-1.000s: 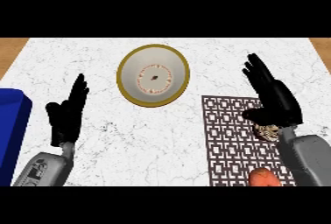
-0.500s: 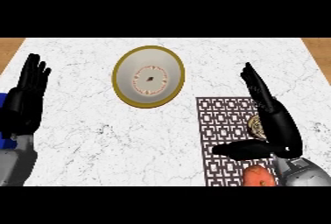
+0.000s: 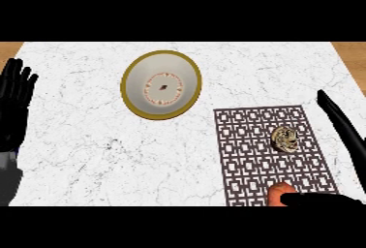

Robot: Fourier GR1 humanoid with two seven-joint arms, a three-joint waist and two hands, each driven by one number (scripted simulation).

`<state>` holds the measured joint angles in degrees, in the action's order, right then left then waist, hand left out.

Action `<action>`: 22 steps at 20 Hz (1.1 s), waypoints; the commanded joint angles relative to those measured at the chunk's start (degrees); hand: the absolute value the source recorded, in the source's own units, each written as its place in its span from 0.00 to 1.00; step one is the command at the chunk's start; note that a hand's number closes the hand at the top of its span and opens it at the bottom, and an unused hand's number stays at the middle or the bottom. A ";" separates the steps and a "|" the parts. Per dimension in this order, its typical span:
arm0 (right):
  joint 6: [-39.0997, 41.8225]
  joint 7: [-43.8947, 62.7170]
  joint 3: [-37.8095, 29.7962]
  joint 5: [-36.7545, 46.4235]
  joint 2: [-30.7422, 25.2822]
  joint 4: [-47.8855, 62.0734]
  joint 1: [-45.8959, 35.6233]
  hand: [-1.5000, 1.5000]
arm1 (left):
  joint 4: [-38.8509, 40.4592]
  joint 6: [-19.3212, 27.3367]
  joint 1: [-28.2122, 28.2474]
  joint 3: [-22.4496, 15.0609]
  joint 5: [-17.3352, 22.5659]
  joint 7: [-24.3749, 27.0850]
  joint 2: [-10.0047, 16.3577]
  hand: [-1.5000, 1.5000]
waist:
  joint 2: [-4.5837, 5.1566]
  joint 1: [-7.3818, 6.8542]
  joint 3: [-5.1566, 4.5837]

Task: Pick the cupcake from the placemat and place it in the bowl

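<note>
The open right hand [image 3: 347, 133] is flanking the cupcake [image 3: 286, 139], which is sitting untouched on the placemat [image 3: 243, 145]; the left hand [image 3: 14, 104] is resting open at left. The right hand is drawing back from the cupcake toward the right edge.

The counter [image 3: 79, 160] is showing white marble with grey veining. The bowl [image 3: 124, 89] is showing cream under a gold rim, with a reddish speckled ring inside. The mat [image 3: 247, 145] is carrying a dark lattice. The cupcake [image 3: 286, 138] is looking mottled tan-brown. The left hand [image 3: 14, 106] and right hand [image 3: 342, 127] are showing black.

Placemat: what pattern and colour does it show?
The placemat shows a dark brown geometric lattice, clearest in the head view.
</note>
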<state>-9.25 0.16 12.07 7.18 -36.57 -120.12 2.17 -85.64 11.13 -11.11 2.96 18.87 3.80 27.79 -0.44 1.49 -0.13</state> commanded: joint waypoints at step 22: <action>37.20 21.28 -11.14 -3.50 -17.63 -0.63 0.08 0.00 | -1.41 -4.01 1.17 2.56 -2.00 0.05 -3.05 0.50 | 0.43 -1.65 0.14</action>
<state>26.19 23.19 -0.49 -1.21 -58.56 -123.66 2.27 -85.65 8.35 -11.82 4.73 17.11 3.56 25.48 -0.01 -0.02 -0.03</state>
